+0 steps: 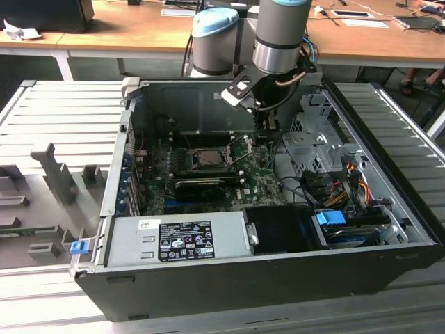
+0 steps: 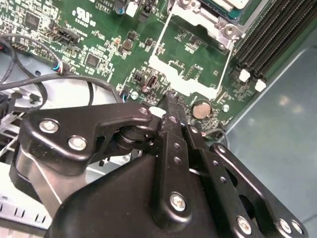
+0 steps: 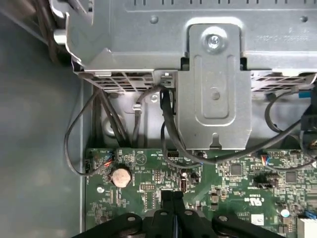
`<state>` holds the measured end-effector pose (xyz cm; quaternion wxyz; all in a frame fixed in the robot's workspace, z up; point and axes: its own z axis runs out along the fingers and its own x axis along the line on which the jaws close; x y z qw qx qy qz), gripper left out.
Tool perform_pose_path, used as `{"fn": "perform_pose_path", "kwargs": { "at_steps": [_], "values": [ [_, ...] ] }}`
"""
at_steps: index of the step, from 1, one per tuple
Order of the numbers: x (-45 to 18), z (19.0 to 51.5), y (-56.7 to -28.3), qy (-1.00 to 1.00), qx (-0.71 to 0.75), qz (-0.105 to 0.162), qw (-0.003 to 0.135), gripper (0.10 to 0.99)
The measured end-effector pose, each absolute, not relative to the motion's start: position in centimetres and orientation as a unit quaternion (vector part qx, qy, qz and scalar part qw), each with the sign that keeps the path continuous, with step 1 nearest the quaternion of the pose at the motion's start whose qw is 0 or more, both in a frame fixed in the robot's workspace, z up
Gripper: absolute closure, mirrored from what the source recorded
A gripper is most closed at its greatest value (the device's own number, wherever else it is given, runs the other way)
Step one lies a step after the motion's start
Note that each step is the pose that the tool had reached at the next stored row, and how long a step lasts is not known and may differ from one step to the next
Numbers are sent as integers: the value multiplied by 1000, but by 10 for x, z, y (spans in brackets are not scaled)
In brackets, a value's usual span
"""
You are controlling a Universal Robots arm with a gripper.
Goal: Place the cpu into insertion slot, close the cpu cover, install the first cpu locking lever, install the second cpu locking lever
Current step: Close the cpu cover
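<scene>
The insertion slot (image 1: 208, 157) sits in the middle of the green motherboard (image 1: 254, 182), inside the open computer case. A silvery frame, the cpu cover (image 2: 205, 19), appears to stand open, swung up off it. A pale metal face that looks like the cpu (image 2: 229, 4) shows in the slot. My gripper (image 1: 263, 136) hangs low over the board, just to the exterior view's right of the slot. In both wrist views its black fingers (image 3: 167, 198) are pressed together with nothing visible between them. The gripper's tips (image 2: 171, 97) stand close above the board beside a coin battery (image 2: 200, 109).
A grey metal drive cage (image 3: 213, 89) with dark cables (image 3: 166, 124) rises right beside the gripper. Black memory slots (image 2: 270, 39) run along the socket. A black card (image 1: 201, 186) and the power supply (image 1: 177, 240) lie nearer the case front. The case walls (image 1: 195, 104) close in the board.
</scene>
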<state>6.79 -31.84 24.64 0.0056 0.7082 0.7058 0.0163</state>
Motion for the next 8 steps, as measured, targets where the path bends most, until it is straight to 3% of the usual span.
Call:
{"fn": "perform_pose_path", "kwargs": {
  "at_steps": [5,8],
  "values": [
    [68,246,-318,706,708,-2,-13,980],
    [66,249,-318,706,708,-4,-15,980]
  ]
}}
